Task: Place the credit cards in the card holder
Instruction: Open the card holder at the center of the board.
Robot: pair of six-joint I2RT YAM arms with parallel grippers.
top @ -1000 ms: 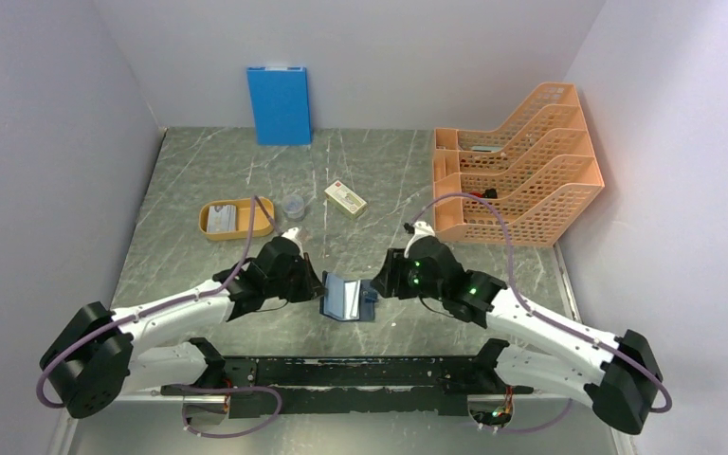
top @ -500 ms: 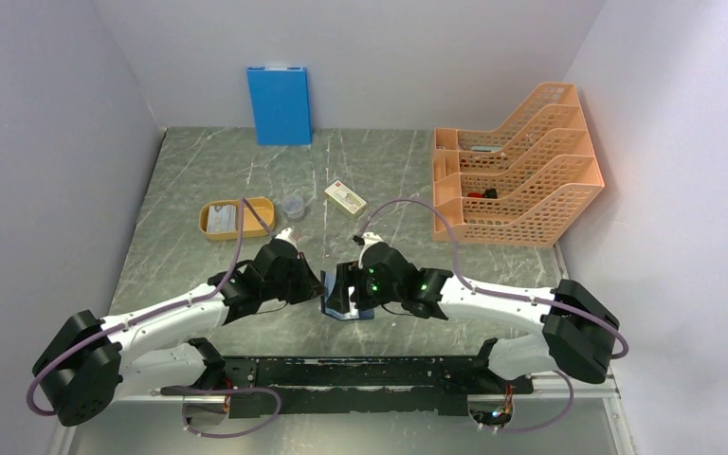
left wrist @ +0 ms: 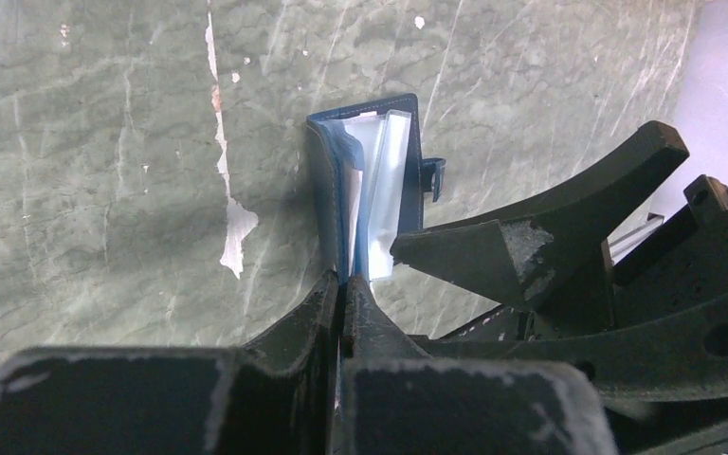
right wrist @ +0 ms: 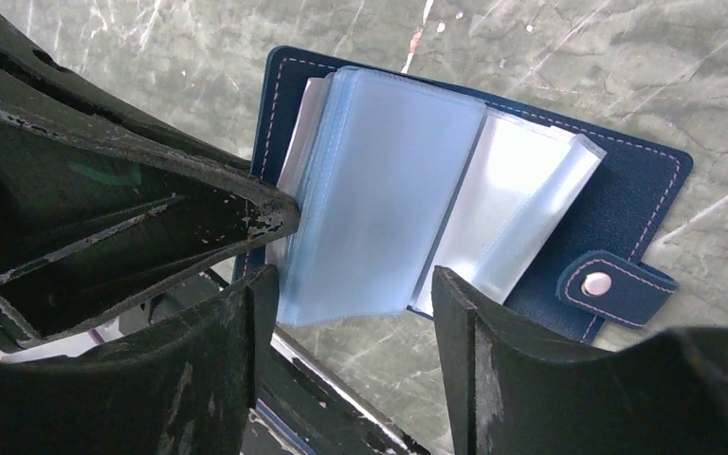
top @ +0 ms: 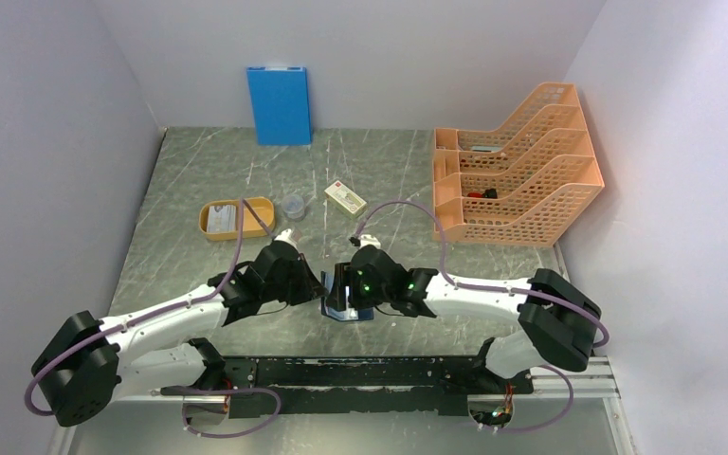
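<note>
The dark navy card holder (top: 349, 305) lies open on the table at the near middle, with its clear sleeves (right wrist: 389, 190) fanned up. My left gripper (left wrist: 343, 284) is shut on the holder's left edge (left wrist: 327, 190) and also shows in the top view (top: 318, 284). My right gripper (right wrist: 355, 284) is open, its jaws standing either side of the sleeves' near edge, just above the holder (right wrist: 645, 180); it shows in the top view too (top: 345, 284). Pale credit cards (top: 221, 220) lie in the orange oval tray (top: 237, 201) at the left.
A small clear cup (top: 293, 206) and a cream box with a red mark (top: 345, 199) sit behind the grippers. A bright blue folder (top: 279, 104) stands against the back wall. An orange mesh file rack (top: 517, 175) fills the right side.
My right gripper has swung left from beside the card holder to over its open sleeves. My left gripper has kept its grip and place.
</note>
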